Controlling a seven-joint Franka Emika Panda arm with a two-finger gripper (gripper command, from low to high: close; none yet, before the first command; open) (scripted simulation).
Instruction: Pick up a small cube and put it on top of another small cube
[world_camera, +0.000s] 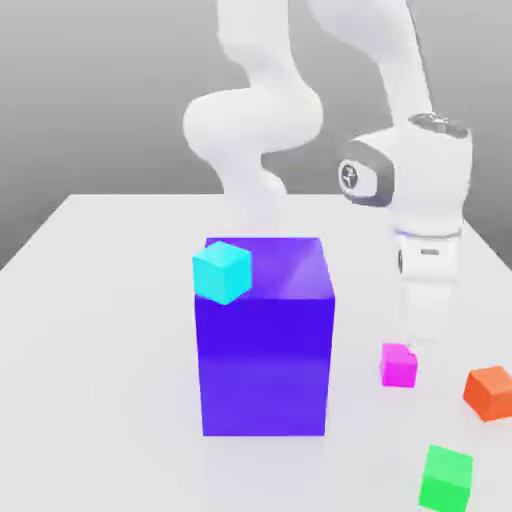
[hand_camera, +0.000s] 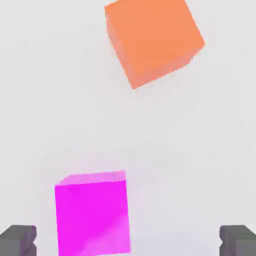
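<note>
Jaws spread wide, the gripper (hand_camera: 128, 241) hangs over the white table (world_camera: 110, 350) with nothing between its fingertips gripped. The magenta cube (world_camera: 399, 366) sits on the tabletop, well in from the far right corner in the exterior view, just below the hand. Toward the table's right edge in that view lies the orange cube (world_camera: 490, 393); the green cube (world_camera: 446, 479) is nearer the front. A cyan cube (world_camera: 222, 272) rests on the big blue block (world_camera: 264, 365), at its front-left corner.

Magenta cube (world_camera: 399, 367), orange cube (world_camera: 490, 394), green cube (world_camera: 446, 480), cyan cube (world_camera: 222, 273), blue-violet block (world_camera: 264, 350)
</note>
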